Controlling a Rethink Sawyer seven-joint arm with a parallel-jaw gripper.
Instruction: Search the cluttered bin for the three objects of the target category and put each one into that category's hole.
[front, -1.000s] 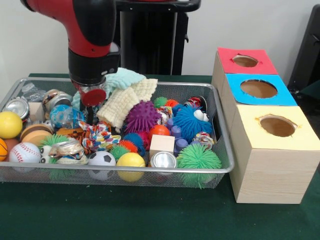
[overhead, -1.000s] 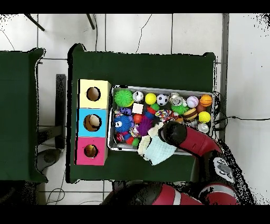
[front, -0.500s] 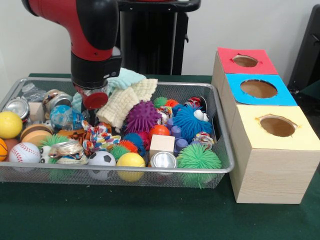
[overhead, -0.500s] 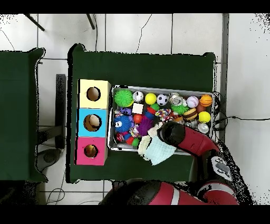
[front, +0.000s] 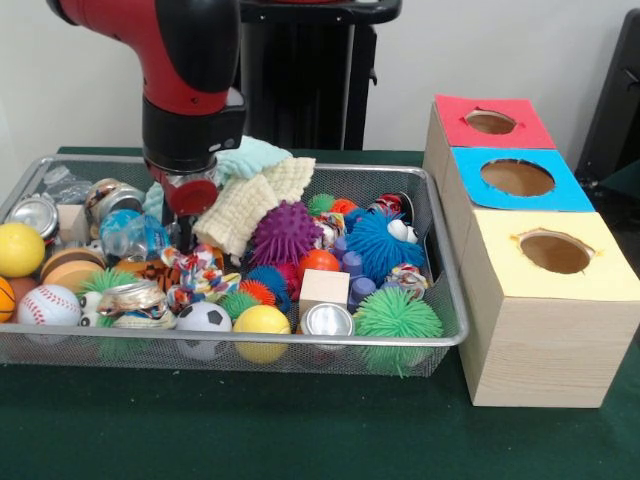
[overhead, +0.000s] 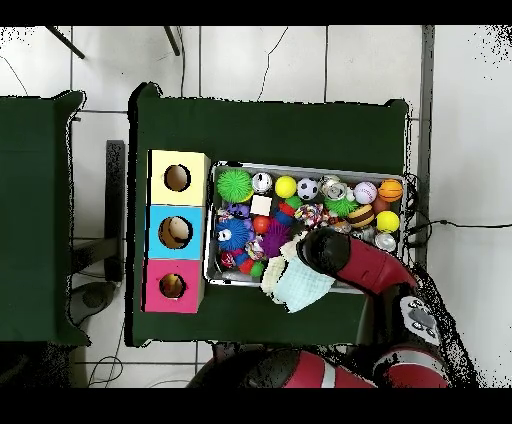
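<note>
My gripper (front: 186, 238) reaches down into the wire bin (front: 445, 338) at its back left. Its tip sits among the clutter, just above a multicoloured rope toy (front: 200, 272) and beside a clear plastic bottle with a blue label. Its lower end is buried in the objects. In the overhead view the red arm (overhead: 335, 255) covers the gripper. Three boxes stand right of the bin, each with a hole: red (front: 490, 122), blue (front: 517, 178), yellow (front: 555, 252).
Folded cloths (front: 250, 195) lie against the arm at the bin's back. A purple spiky ball (front: 285, 232), a blue spiky ball (front: 380, 245), a green spiky ball (front: 397, 315), a wooden cube (front: 324, 287), a soccer ball (front: 203, 318), a baseball (front: 48, 305) and cans crowd the bin.
The arm has hardly moved in the front view. The rope toy beneath it looks more bunched.
</note>
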